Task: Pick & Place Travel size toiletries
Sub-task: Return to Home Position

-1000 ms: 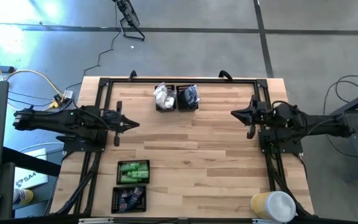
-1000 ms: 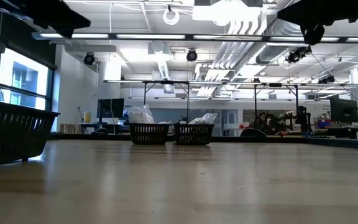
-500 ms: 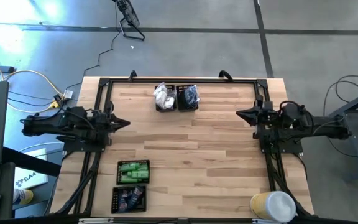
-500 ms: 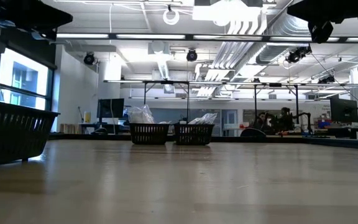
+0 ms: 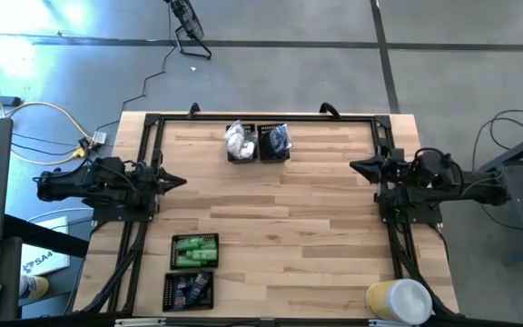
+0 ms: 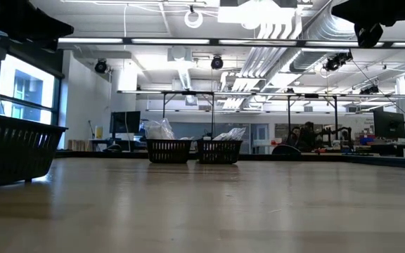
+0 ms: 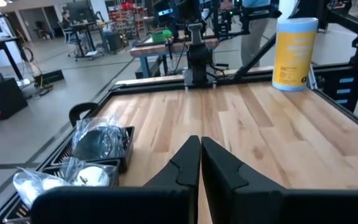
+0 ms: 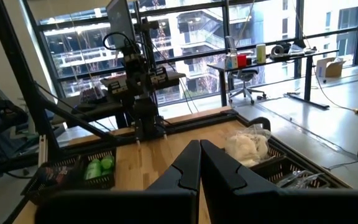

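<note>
Wood table (image 5: 289, 227) shows no loose item in the high or low view; every toiletry seen lies inside one of the four black mesh trays (image 6: 169, 150). Green tubes (image 5: 194, 251) fill a tray towards the near edge on the left arm's side. Navy tubes (image 5: 189, 289) lie in the tray just beside it, closer to that edge. White packets (image 5: 238, 141) and bagged dark pieces (image 5: 276, 140) occupy the two touching trays at the middle of the far edge. Left gripper (image 5: 180, 182) sits at the left edge of the table close to its base, well apart from all trays; its fingers (image 7: 182, 168) are pressed together with nothing between them. Right gripper (image 5: 354, 167) sits likewise at the right edge, clenched and empty in its own wrist view. A yellow tub (image 5: 398, 301) stands at the near right corner and appears to be no part of the set. Judgement: sorting looks complete, each kind in its own tray, with nothing left to pick. What remains seems only for both arms to settle at rest. Item counts per tray cannot be verified
</note>
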Action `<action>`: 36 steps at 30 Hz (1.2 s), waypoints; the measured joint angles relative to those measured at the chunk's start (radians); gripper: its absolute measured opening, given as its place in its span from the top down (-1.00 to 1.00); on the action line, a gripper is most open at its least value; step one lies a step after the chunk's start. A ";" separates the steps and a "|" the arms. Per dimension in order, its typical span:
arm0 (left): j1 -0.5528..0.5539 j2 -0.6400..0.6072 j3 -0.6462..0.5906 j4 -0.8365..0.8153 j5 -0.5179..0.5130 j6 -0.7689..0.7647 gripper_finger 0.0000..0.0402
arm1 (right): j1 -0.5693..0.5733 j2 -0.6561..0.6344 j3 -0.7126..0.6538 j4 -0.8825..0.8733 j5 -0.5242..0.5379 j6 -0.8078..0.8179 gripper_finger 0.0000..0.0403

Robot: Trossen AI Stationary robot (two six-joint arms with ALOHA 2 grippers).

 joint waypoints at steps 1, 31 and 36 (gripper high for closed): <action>0.000 0.000 0.000 -0.002 -0.001 0.005 0.95 | 0.000 -0.003 0.000 -0.002 0.000 0.000 0.99; 0.000 0.002 -0.330 0.422 0.134 0.005 0.95 | 0.000 -0.007 0.000 -0.038 -0.045 0.019 0.99; 0.000 0.000 -0.339 0.444 0.176 -0.008 0.95 | 0.000 -0.033 0.000 -0.029 -0.050 0.054 0.99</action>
